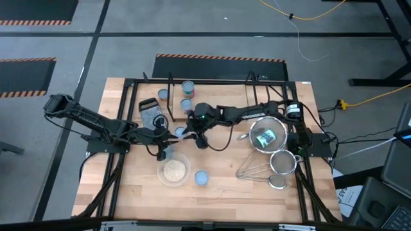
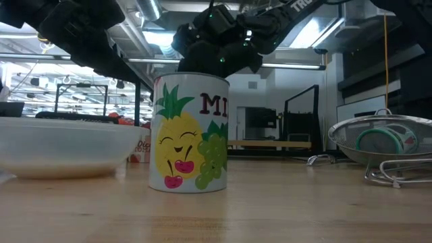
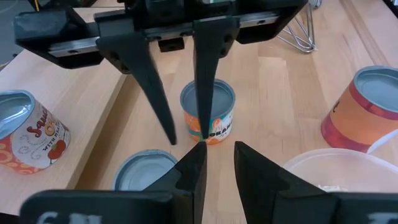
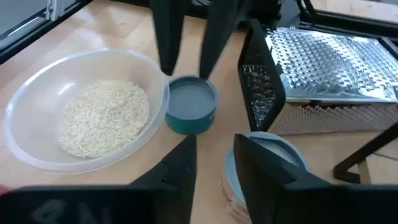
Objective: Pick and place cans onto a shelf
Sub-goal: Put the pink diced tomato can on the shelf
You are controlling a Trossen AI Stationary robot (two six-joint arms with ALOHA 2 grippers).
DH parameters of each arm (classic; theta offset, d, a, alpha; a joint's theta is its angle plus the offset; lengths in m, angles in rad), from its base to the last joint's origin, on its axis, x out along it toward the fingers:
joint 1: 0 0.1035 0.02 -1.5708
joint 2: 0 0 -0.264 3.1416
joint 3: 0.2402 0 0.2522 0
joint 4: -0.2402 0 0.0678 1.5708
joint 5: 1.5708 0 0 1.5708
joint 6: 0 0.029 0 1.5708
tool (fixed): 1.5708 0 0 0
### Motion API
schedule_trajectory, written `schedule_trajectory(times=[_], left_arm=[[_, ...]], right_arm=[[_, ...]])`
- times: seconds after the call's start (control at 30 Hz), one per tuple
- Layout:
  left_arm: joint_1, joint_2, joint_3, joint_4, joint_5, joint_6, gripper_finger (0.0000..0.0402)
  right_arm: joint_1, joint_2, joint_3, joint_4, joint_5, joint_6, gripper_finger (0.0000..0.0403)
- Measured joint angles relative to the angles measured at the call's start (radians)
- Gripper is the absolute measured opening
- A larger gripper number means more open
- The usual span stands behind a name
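Both hands meet mid-surface. Left hand point(image 3: 216, 165) hangs with fingers parted, empty, above a blue-topped can point(image 3: 145, 176); just beyond stands an orange-labelled can point(image 3: 208, 112). Right hand point(image 4: 214, 162), fingers parted, hovers between two cans. Nearest the low camera, a pineapple-printed can point(image 2: 190, 133) reads "MI".

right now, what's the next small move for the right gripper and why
Probably shift the right gripper sideways to centre on the orange-labelled can, then lower: its fingers stand open, but one hangs in front of the can, not beside it.

Lab/workshop: hazard-striped floor point(image 1: 218, 59), loose cables point(image 1: 308, 16), exposed ceiling ducts point(image 2: 142, 13).
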Motion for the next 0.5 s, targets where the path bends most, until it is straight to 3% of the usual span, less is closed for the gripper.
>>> schedule_trajectory(times=[0.23, 0.5], left_arm=[[0.0, 0.0, 0.0, 0.0, 0.0, 0.0, 0.0072], [0.0, 0.0, 0.0, 0.0, 0.0, 0.0, 0.0071]], right_arm=[[-0.001, 0.0, 0.0, 0.007, 0.077, 0.006, 0.0177], [-0.001, 0.042, 0.0, 0.031, 0.072, -0.043, 0.0174]])
